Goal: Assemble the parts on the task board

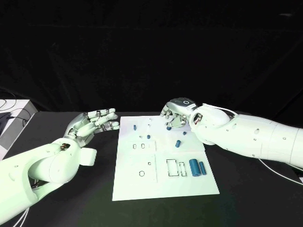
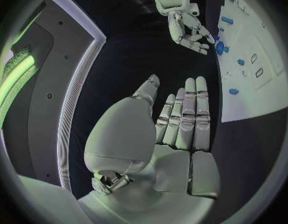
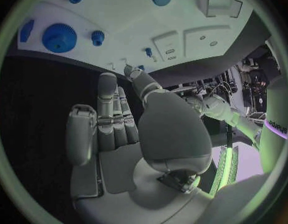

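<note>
The task board (image 1: 162, 184) lies flat in the middle of the black bench (image 1: 253, 198), with small blue parts (image 1: 178, 143) scattered over its far half and two larger blue cylinders (image 1: 197, 167) lying side by side near its right edge. These pieces look like hard, light plastic, smooth enough to roll or slip, so I judge a pinch across the middle of each one the safest hold. The right hand (image 1: 176, 112) hovers over the board's far edge, fingers curled downward; in the right wrist view they lie close together with nothing between them, above a blue gear (image 3: 59, 37) and a small knob (image 3: 98, 36). The left hand (image 1: 97, 122) is raised just beside the board's left edge, fingers apart and empty. Bare bench lies open on both sides of the board, giving room to approach; the board's recesses (image 1: 175, 168) sit near the cylinders
</note>
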